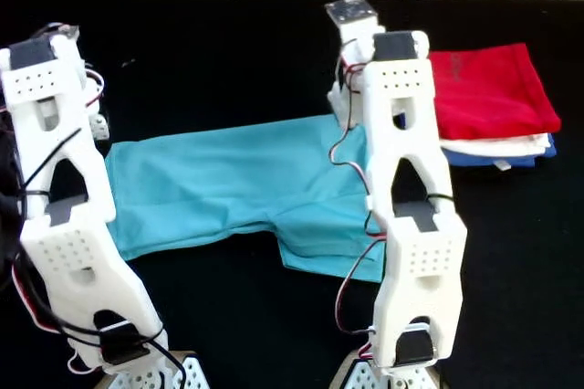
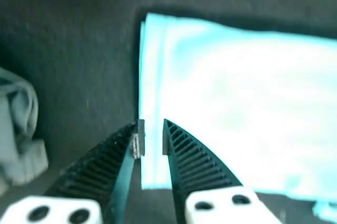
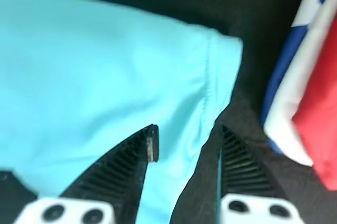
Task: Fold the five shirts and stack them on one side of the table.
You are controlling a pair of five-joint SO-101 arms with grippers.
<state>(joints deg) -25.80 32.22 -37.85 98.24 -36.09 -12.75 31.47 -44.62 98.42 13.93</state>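
The teal shirt point(image 1: 239, 190) lay spread across the middle of the black bench point(image 1: 210, 51), one short edge toward the left arm point(image 1: 64, 179) and the other toward the right arm point(image 1: 406, 179). The left gripper point(image 2: 152, 135) hovered at the shirt's hemmed edge, its jaws only narrowly parted and gripping nothing (the hem ran right under the gap). The right gripper point(image 3: 185, 141) stood over the opposite hem with its jaws set wider, one finger above the fabric and the other above bare black surface. Near that hem, across a strip of bare bench, sat the folded stack point(image 1: 493, 106): red on top, white beneath, blue lowest. Open black bench lay beyond the shirt's far edge.
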